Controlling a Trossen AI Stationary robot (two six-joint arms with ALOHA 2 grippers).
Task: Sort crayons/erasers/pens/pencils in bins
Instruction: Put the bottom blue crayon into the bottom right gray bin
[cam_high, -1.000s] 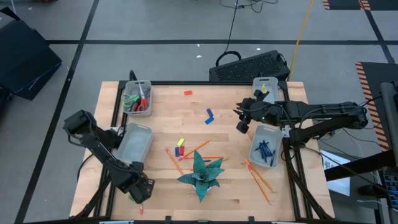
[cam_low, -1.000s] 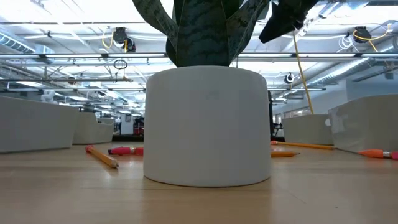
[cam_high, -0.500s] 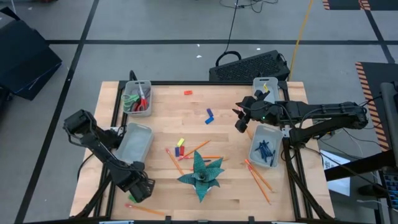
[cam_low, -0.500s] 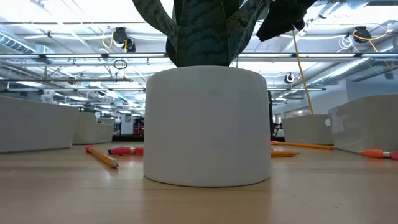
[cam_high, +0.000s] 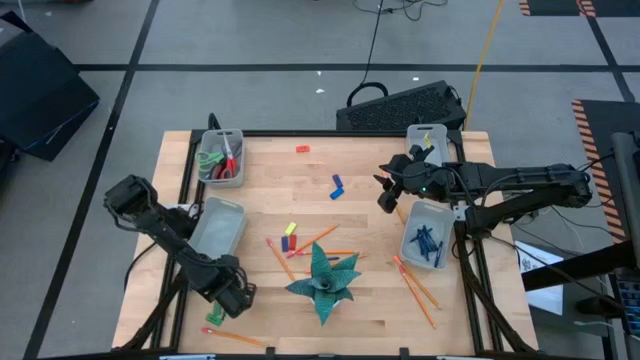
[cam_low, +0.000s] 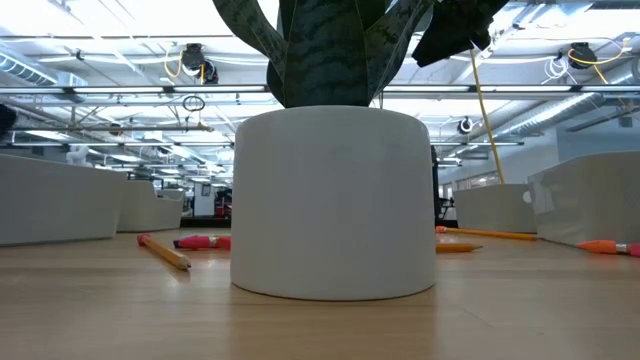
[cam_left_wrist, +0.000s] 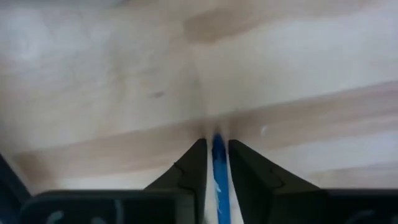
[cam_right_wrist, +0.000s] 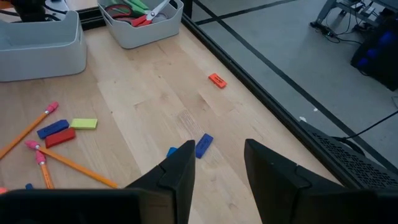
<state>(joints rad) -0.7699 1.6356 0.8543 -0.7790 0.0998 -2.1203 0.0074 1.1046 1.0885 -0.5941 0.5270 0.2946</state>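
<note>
Pen: a thin blue pen (cam_left_wrist: 219, 180) is sitting between the left hand's two closing dark fingers, just above the bare wood.
Left hand: the left hand (cam_high: 235, 297) is hovering low over the near left part of the table (cam_high: 370, 215), just left of the plant, closing on the pen.
Other pens: a cluster of dark blue pens (cam_high: 425, 243) is lying inside the near right bin (cam_high: 427, 234).
Pencils: orange pencils (cam_high: 415, 284) are lying loose near the table's right front; more (cam_high: 277, 256) are lying just left of the plant, and one (cam_high: 238, 338) is lying along the front edge.
Bins: four are standing on the table, two along each side. The far left bin (cam_high: 220, 157) is holding red and green things; the near left bin (cam_high: 216, 227) looks bare inside; the far right bin (cam_high: 428, 143) is holding something yellow.
Right hand: the right hand (cam_high: 388, 191) is hovering between the two right bins, fingers spread with nothing between them.
Small pieces: two blue pieces (cam_right_wrist: 203, 145) and an orange piece (cam_right_wrist: 217, 80) are lying mid-table toward the far side; yellow, blue and red pieces (cam_right_wrist: 64, 130) are lying close together nearer the plant.
Plant: a green spiky plant (cam_high: 323, 279) in a white pot (cam_low: 333, 203) is standing near the front centre.
</note>
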